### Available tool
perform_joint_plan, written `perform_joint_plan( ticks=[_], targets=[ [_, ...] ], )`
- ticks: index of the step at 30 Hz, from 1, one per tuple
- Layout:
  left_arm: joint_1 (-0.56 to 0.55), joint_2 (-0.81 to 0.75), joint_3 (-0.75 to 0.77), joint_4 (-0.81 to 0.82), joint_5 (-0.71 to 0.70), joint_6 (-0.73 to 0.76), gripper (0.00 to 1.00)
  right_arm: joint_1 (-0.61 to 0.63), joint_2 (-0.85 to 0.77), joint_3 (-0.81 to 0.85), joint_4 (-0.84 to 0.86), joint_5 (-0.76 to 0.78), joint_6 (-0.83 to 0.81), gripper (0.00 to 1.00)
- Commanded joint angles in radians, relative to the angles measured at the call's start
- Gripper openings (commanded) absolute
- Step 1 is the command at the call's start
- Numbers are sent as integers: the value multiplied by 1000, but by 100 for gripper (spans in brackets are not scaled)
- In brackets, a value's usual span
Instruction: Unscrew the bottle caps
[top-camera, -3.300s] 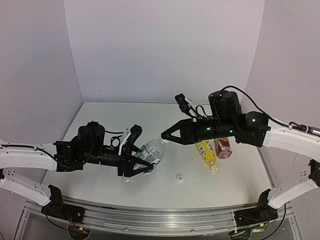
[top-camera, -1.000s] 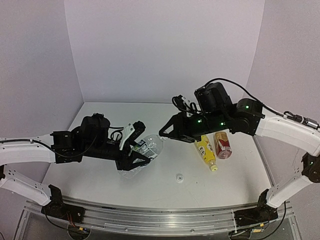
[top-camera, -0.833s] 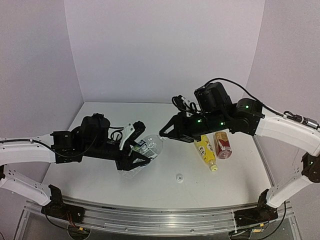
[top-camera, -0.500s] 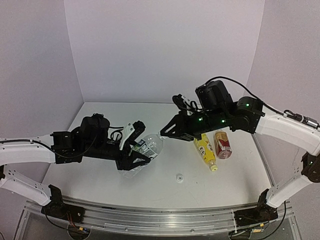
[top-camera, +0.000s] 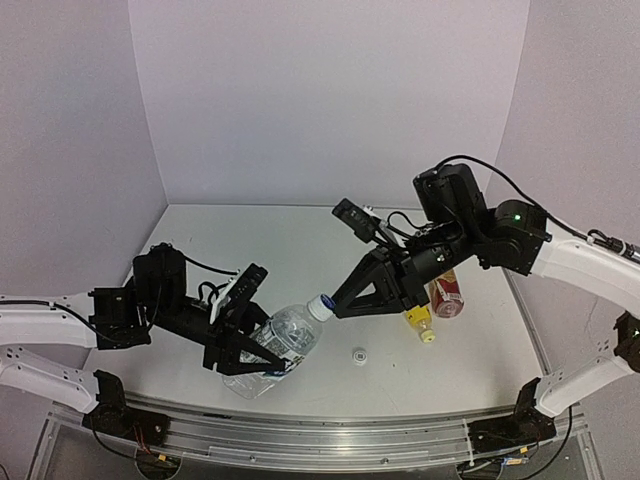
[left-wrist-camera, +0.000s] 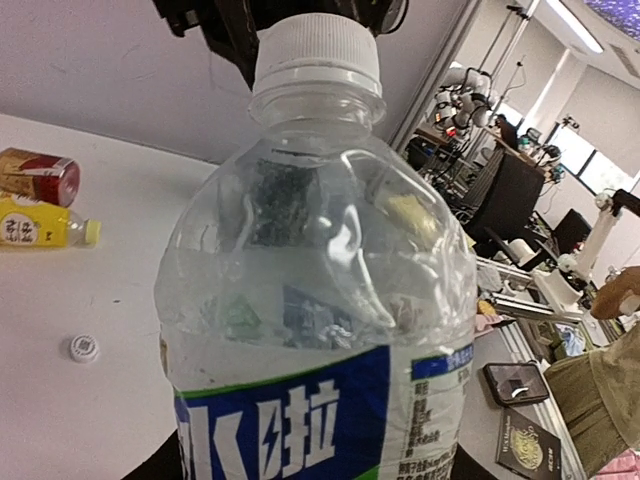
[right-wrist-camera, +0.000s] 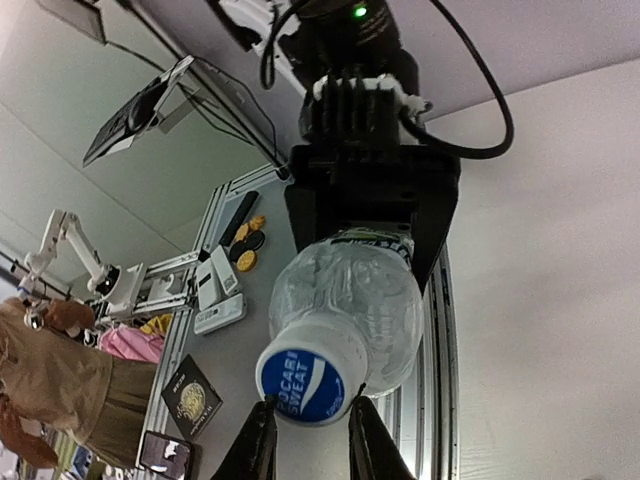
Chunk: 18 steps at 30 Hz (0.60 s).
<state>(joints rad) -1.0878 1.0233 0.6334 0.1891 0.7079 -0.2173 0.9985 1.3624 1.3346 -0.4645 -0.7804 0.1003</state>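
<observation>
My left gripper (top-camera: 243, 345) is shut on the body of the clear bottle (top-camera: 275, 340) with the blue-white label (left-wrist-camera: 300, 420), holding it tilted above the table. Its blue-topped white cap (right-wrist-camera: 305, 385) points up and to the right. My right gripper (top-camera: 336, 306) is just off that cap (top-camera: 320, 303), one fingertip (right-wrist-camera: 260, 435) near each side of its rim. The slim yellow bottle (top-camera: 418, 318) lies capped on the table, partly hidden behind my right arm. Next to it lies the short amber bottle (top-camera: 448, 294) with the red label.
A loose white cap (top-camera: 359, 354) sits on the table in front of the yellow bottle (left-wrist-camera: 40, 230), also visible as a small cap (left-wrist-camera: 83, 347) in the left wrist view. The metal rail (top-camera: 320, 432) runs along the table's near edge. White walls close in the back and sides.
Both arms have moved toward the near edge and the clear bottle has come along with them. My right gripper is now just off the bottle's cap.
</observation>
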Motion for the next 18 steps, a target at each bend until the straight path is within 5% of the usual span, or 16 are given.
perform_joint_plan(
  ticks=[1, 5, 12, 18],
  targets=[
    [23, -1, 42, 217, 34, -83, 0, 29, -12, -11, -143, -144, -262, 0],
    [23, -4, 66, 146, 18, -53, 0, 28, 14, 12, -161, -47, -236, 7],
    [23, -42, 113, -93, -283, 40, 0, 29, -48, 26, -154, 320, -43, 73],
    [22, 2, 178, -232, -543, 109, 0, 28, -46, 74, -134, 663, 290, 82]
  ],
)
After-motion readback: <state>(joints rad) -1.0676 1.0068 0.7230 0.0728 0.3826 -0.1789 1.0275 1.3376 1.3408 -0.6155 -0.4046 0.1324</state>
